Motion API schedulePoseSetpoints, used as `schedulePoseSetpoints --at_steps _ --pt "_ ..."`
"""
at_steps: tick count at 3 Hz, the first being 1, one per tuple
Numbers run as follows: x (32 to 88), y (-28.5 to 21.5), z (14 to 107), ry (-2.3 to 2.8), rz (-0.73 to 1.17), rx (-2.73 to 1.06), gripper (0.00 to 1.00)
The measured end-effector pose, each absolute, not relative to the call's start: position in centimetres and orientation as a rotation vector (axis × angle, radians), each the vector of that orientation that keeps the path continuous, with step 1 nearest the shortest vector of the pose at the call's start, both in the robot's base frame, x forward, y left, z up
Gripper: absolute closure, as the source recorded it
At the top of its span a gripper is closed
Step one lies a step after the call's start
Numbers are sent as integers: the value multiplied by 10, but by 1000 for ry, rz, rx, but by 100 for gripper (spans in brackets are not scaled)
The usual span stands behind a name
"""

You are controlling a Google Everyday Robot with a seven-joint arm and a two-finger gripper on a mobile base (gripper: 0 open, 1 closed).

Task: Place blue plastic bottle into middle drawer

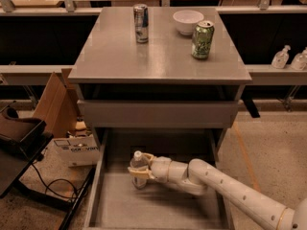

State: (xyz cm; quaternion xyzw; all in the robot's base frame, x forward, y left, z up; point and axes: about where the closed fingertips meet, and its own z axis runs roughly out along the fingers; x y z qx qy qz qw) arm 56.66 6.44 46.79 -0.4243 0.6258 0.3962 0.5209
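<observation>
blue plastic bottle (pixel 138 162) upright, clamped in the gripper (pixel 136 172) low inside the open middle drawer (pixel 158 206) near its left rear, base maybe just off the floor, so letting go early could topple or roll it.

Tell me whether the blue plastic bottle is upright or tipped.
Upright: the blue plastic bottle has white cap on top, body vertical, gripped by the tool inside the open middle drawer. Touching its floor: cannot tell.

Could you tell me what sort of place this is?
Probably a lab or workshop: a grey metal cabinet, a cardboard box and loose cables on the floor. The gripper holds the blue plastic bottle within the middle drawer.
</observation>
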Motion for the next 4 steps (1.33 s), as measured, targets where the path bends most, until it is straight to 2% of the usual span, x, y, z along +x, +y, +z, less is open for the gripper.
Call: schedulePoseSetpoints --at_steps 1,2,4 --pt "568 65 458 1502 960 -1014 100" --pt "568 65 463 1502 960 -1014 82" --pt "568 65 464 1502 960 -1014 36"
